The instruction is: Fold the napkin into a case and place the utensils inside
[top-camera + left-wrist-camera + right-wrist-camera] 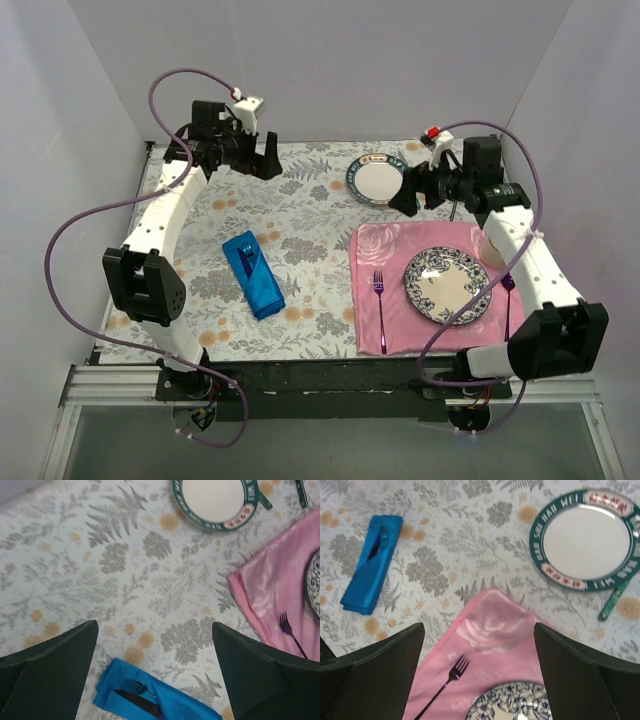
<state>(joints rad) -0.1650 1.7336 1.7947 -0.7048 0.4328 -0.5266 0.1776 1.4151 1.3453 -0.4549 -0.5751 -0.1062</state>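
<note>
Lying toward the left edge of the floral-patterned table (300, 200), the bright blue soft cloth napkin case (253, 273) looks light, limp and likely to unfold; pinch a folded edge. The left pincer (155, 626) and right pincer (479, 627) hang released, empty. The slim light-blue plastic fork (132, 685) and dark purple knife (140, 702) sit inside, probably rigid and slippery.

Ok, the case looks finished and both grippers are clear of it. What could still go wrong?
The light-blue fork and dark knife poke out of the open end of the blue napkin case, so a nudge could slide them out. The left arm's elbow sits close beside the case and might brush it on any move.
</note>
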